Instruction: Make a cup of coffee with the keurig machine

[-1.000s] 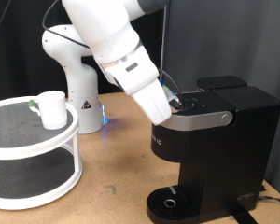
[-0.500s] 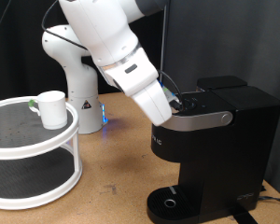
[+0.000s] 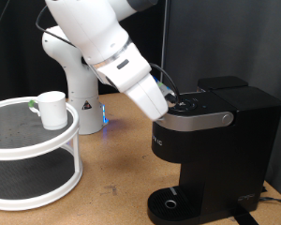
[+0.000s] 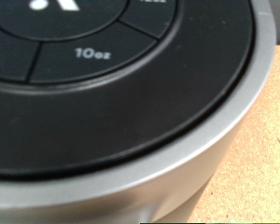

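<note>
The keurig machine (image 3: pixel 215 141) is a boxy black coffee maker at the exterior view's right, lid shut, with a round drip tray (image 3: pixel 170 202) at its base. The gripper (image 3: pixel 170 105) is at the end of the white arm, right at the machine's domed lid; its fingers are hidden behind the hand. The wrist view shows the lid's black button panel (image 4: pixel 93 65) very close, with a "10oz" button (image 4: pixel 91 54) and a silver rim (image 4: pixel 177 177). The cup (image 3: pixel 52 109), a plain white mug, stands on the top tier of the white stand at the exterior view's left. No fingers show in the wrist view.
A white two-tier round stand (image 3: pixel 33 150) is at the exterior view's left. The white robot base (image 3: pixel 77 84) stands behind, with a blue light. The brown tabletop (image 3: pixel 122 169) lies between stand and machine. Nothing stands on the drip tray.
The arm has shifted slightly toward the exterior view's left and up, while the hand stays at the machine's lid. The cup and machine have not moved.
</note>
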`<state>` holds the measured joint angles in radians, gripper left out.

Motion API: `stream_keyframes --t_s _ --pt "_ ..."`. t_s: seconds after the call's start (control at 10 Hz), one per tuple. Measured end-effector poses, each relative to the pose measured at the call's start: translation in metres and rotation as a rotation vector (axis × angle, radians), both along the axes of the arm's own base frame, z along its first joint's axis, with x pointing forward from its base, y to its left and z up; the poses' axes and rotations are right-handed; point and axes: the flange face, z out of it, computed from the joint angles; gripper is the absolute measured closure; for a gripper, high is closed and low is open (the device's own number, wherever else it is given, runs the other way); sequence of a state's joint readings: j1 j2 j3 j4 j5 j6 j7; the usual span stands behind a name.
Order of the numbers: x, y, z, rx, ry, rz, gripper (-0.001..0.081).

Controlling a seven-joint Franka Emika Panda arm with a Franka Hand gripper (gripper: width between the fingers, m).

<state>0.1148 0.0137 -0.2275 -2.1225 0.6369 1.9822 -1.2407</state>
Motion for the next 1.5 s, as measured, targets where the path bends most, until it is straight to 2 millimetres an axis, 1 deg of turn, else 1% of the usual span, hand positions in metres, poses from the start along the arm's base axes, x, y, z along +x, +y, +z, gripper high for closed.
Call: stream_keyframes --t_s 0.2,0.5,0.7,0.8,1.0,1.1,1.2,1.4,1.5 --pt "-0.005 -0.010 0.012 0.053 -0.007 -0.009 0.0806" --pt "-0.010 -0.015 0.042 0.141 -0.006 0.016 0.0806" --pt "-0.010 -0.017 0.036 0.129 -0.009 -0.005 0.0806" --pt "-0.014 -0.019 0.031 0.124 0.000 -0.033 0.0806" --pt "-0.030 -0.026 0.027 0.117 0.028 -0.118 0.0806" --pt "-0.039 -0.032 0.027 0.109 0.021 -0.187 0.0806" --pt "-0.050 -0.037 0.026 0.107 0.009 -0.221 0.0806" --pt "-0.072 -0.045 0.029 0.117 0.003 -0.219 0.0806" --pt "-0.072 -0.044 0.028 0.117 0.005 -0.220 0.0806"
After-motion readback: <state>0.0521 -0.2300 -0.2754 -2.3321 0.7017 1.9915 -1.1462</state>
